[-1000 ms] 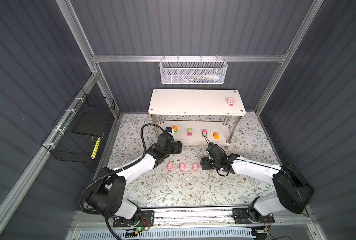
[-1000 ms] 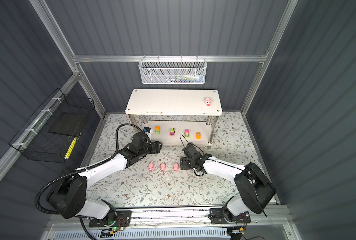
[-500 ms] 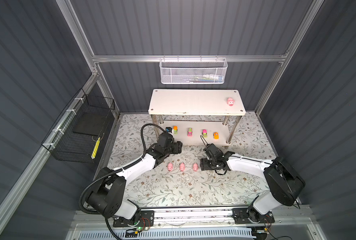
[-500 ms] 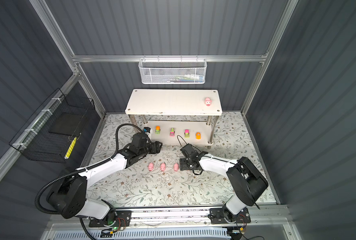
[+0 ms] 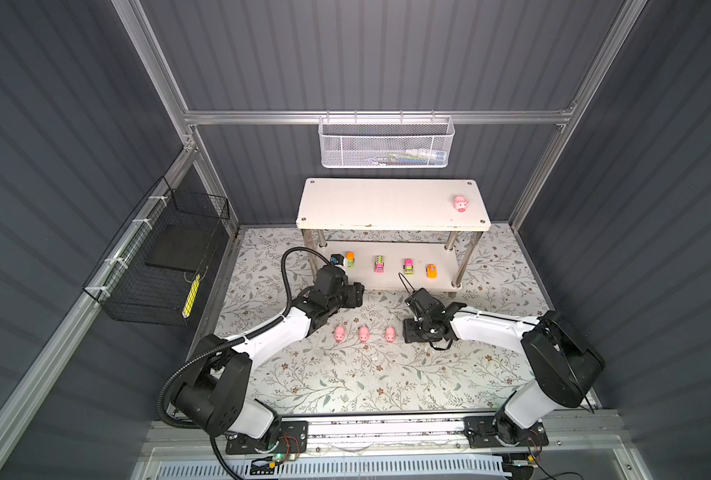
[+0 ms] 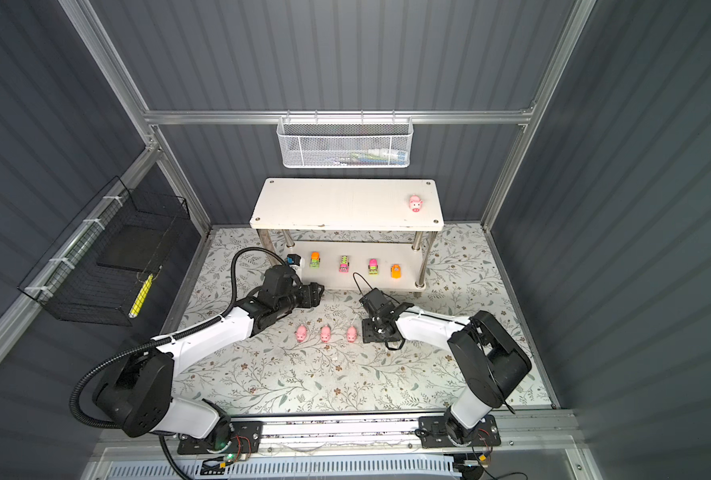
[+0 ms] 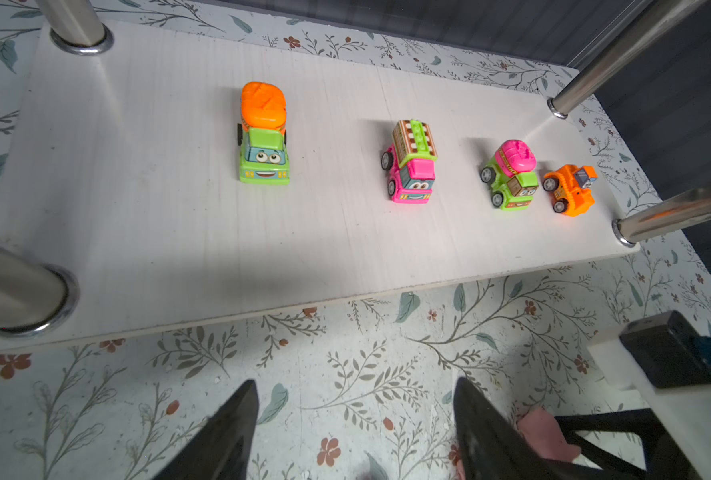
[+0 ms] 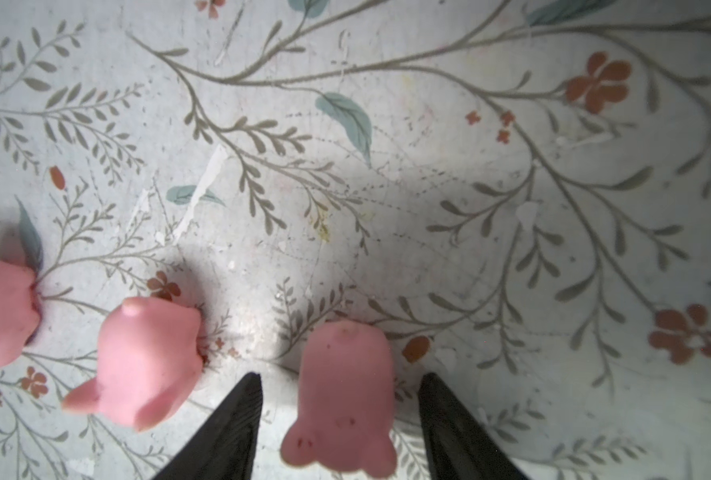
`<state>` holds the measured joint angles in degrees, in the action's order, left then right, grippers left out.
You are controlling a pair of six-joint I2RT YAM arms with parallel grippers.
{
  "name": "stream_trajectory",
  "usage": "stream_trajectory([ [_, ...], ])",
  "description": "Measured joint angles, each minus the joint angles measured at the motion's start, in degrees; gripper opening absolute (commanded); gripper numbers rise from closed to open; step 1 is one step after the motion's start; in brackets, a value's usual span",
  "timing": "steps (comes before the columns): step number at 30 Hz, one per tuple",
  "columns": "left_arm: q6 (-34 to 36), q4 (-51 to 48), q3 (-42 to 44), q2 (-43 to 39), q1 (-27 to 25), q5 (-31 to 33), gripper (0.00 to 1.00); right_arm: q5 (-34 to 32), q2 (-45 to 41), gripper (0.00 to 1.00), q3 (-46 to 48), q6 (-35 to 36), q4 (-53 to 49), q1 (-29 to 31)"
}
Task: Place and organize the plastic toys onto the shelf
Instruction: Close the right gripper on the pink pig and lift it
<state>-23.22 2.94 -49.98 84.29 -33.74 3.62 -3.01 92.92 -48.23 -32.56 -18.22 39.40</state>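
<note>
Right hand (image 8: 340, 374) is straddling a pig (image 8: 345, 395) (open, not yet gripping) for the shelf (image 5: 387, 203); left hand (image 7: 355, 381) is hovering open.

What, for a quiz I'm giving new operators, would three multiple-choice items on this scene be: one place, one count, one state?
1. Where does the lone pig on the shelf stand?
A) top board, right end
B) top board, left end
C) top board, dead centre

2. How many toy vehicles stand on the lower board?
A) two
B) four
C) six

3. The right claw is:
A) shut on a vehicle
B) resting on the top board
C) open, astride a pig on the mat

Key:
1 A: both top views show it near that board's right end.
2 B: the left wrist view shows four in a row.
3 C: the right wrist view shows gaps either side of the pig.
</note>
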Motion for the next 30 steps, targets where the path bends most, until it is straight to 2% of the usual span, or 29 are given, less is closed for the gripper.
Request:
stream_trajectory([
  [5,0.0,0.2,0.0,0.0,0.0,0.0,0.74,0.0,0.5,0.52,-0.7,-0.1,-0.3,0.0],
  [17,0.0,0.2,0.0,0.0,0.0,0.0,0.74,-0.2,1.8,0.41,-1.8,0.0,-0.8,0.0],
  [20,0.0,0.2,0.0,0.0,0.0,0.0,0.74,-0.4,1.9,0.33,-2.0,-0.1,-1.1,0.0],
  [30,0.0,0.9,0.0,0.0,0.0,0.0,0.74,-1.3,0.9,0.34,-2.1,-0.2,-2.3,0.0],
])
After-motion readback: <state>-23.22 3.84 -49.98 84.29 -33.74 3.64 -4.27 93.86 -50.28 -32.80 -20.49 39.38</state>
